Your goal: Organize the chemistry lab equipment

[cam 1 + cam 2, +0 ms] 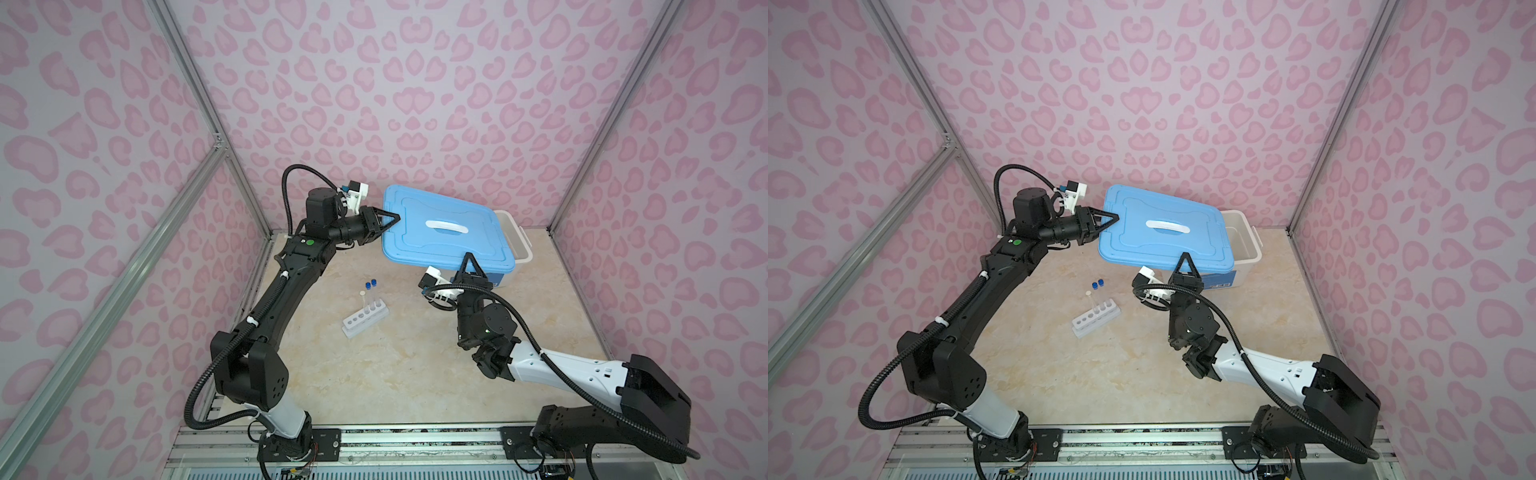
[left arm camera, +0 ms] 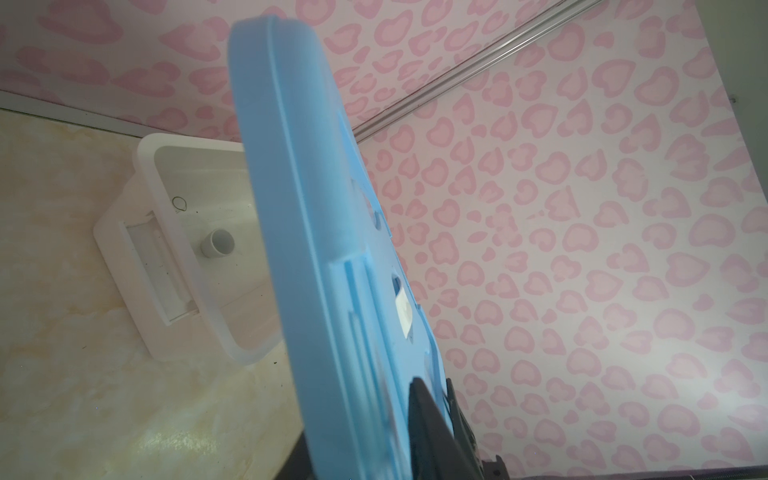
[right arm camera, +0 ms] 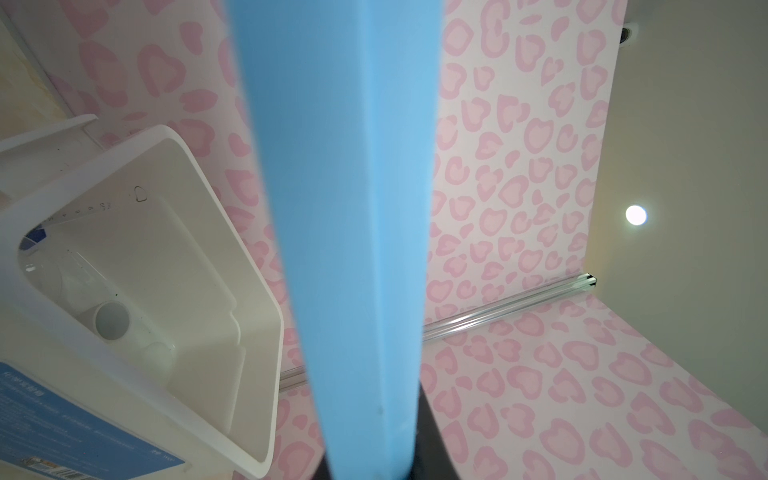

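A white six-hole rack (image 1: 356, 323) (image 1: 1086, 321) stands mid-table with two blue-capped test tubes (image 1: 373, 293) (image 1: 1100, 291) and a white-capped one (image 1: 363, 300) upright in it. Both grippers hold the blue lid (image 1: 436, 241) (image 1: 1163, 241) tilted above the white bin (image 1: 521, 243) (image 1: 1250, 245). My left gripper (image 1: 395, 217) (image 2: 361, 415) is shut on the lid's left edge. My right gripper (image 1: 469, 255) (image 3: 374, 449) is shut on its front edge. Inside the bin lies a small white cup (image 2: 218, 245) (image 3: 111, 320). The lid (image 2: 299, 208) (image 3: 345, 208) hides much of the bin's inside.
The bin stands at the back right of the marble table (image 1: 374, 374), near the wall. Pink patterned walls with metal frame bars (image 1: 582, 166) close in the back and both sides. Bare tabletop lies in front of the rack between the two arms.
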